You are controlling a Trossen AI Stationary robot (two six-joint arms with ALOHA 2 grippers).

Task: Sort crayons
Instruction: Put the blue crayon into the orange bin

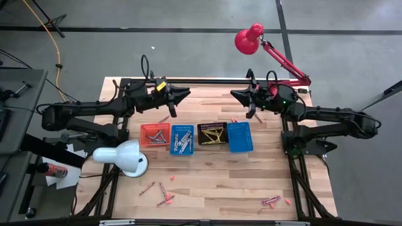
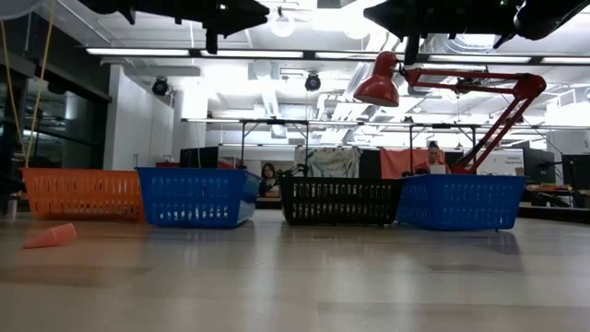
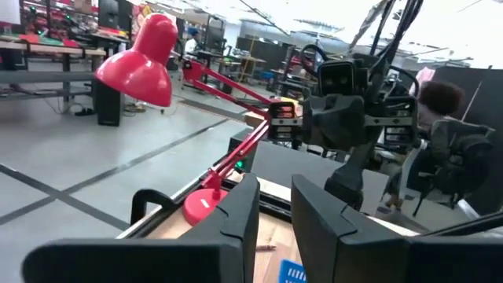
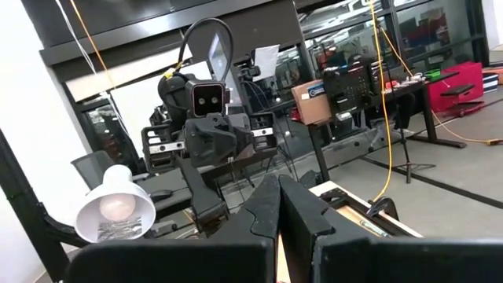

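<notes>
Several crayons (image 1: 164,193) lie at six o'clock on my counter (image 1: 213,179); left claw (image 1: 183,95) slightly parted, right claw (image 1: 235,95) shut, both empty. I don't risk scattering them.

We saw an orange basket (image 1: 154,134), two blue baskets (image 1: 182,139) (mesh-patterned) and a black basket (image 1: 213,134) on the pale wooden table (image 1: 213,182), with pink and red crayons (image 1: 164,196) near its front edge.

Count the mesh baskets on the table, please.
4, in one row mid-table: orange basket, blue basket, black basket, second blue basket. The white lamp could hide something small, hardly a basket.
</notes>
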